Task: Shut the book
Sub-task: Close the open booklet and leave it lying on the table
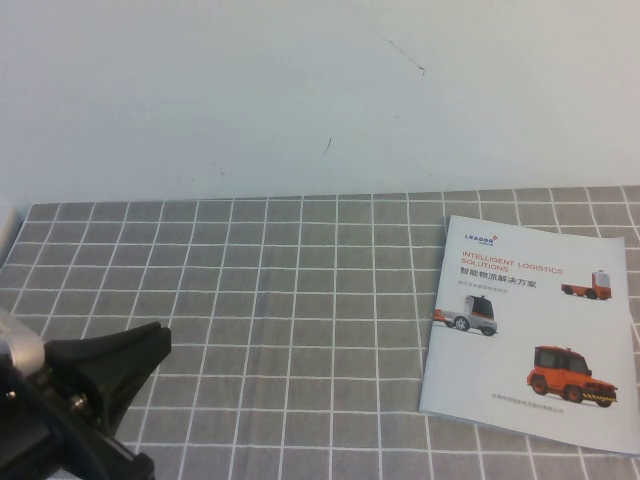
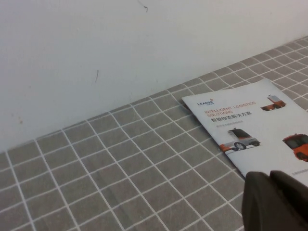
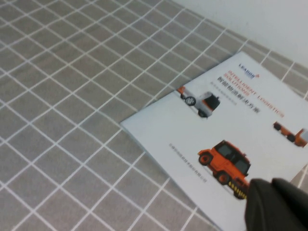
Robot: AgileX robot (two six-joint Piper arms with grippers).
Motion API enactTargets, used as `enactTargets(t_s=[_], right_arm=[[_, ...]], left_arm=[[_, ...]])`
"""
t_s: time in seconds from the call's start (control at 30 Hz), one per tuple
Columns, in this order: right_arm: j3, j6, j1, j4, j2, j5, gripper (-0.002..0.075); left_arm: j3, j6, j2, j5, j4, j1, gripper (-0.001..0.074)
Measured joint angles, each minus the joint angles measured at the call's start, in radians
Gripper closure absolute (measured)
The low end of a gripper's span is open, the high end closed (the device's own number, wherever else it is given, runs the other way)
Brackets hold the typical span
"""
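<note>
The book (image 1: 530, 350) lies closed and flat on the right side of the grey checked cloth, its white cover with orange vehicles facing up. It also shows in the left wrist view (image 2: 250, 125) and the right wrist view (image 3: 226, 125). My left gripper (image 1: 155, 340) hovers at the near left of the table, far from the book, its dark fingers (image 2: 257, 202) shut with nothing between them. My right gripper (image 3: 273, 186) is out of the high view; in its wrist view it hangs above the book's near part, shut and empty.
The grey cloth with a white grid (image 1: 280, 300) covers the table up to a white wall (image 1: 300, 90) at the back. A pale object (image 1: 6, 228) pokes in at the left edge.
</note>
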Motion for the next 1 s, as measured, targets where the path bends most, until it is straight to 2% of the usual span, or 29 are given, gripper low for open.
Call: enactTargets(t_s=[0.2, 0.87, 1.0], right_arm=[[0.176, 0.000, 0.000, 0.037, -0.130, -0.046, 0.0727], [0.186, 0.000, 0.000, 0.050, -0.148, -0.052, 0.0727], [0.186, 0.000, 0.000, 0.050, -0.148, -0.052, 0.0727]], left_arm=[[0.000, 0.000, 0.068, -0.002, -0.034, 0.000, 0.0738], [0.000, 0.000, 0.182, -0.004, -0.061, 0.000, 0.0738], [0.002, 0.000, 0.166, -0.035, -0.071, -0.022, 0.0738]])
